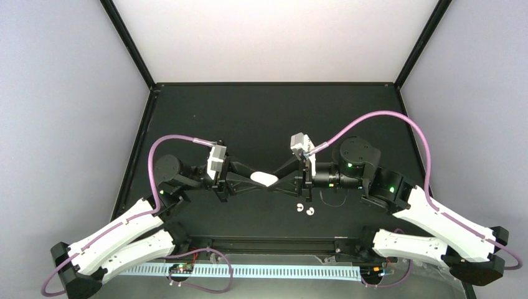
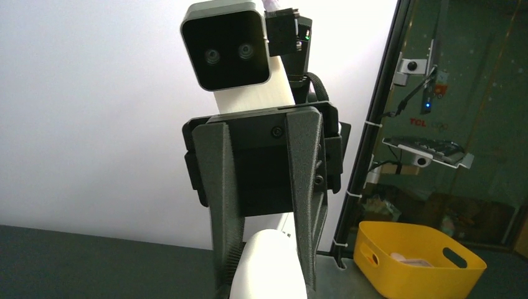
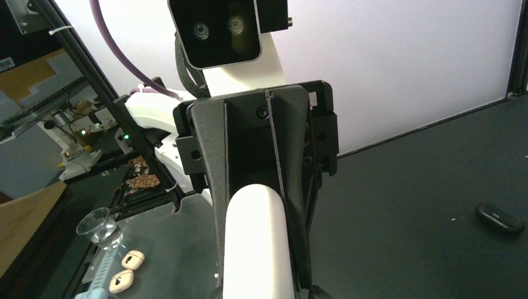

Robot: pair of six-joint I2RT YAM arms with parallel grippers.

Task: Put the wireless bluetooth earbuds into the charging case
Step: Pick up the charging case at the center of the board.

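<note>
Left hand (image 1: 254, 179) clamped on white charging case (image 1: 266, 179), case above table (image 1: 249, 112) centre, right hand (image 1: 278, 180) fingers flank its other end, can't tell if gripping, white earbuds (image 1: 309, 212) on table near right hand

Bright even light, faint shadows, mild glare, blurred near foreground

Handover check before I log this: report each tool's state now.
Left tool: closed on the white charging case.
Right tool: around the case's other end; grip cannot be told.
</note>
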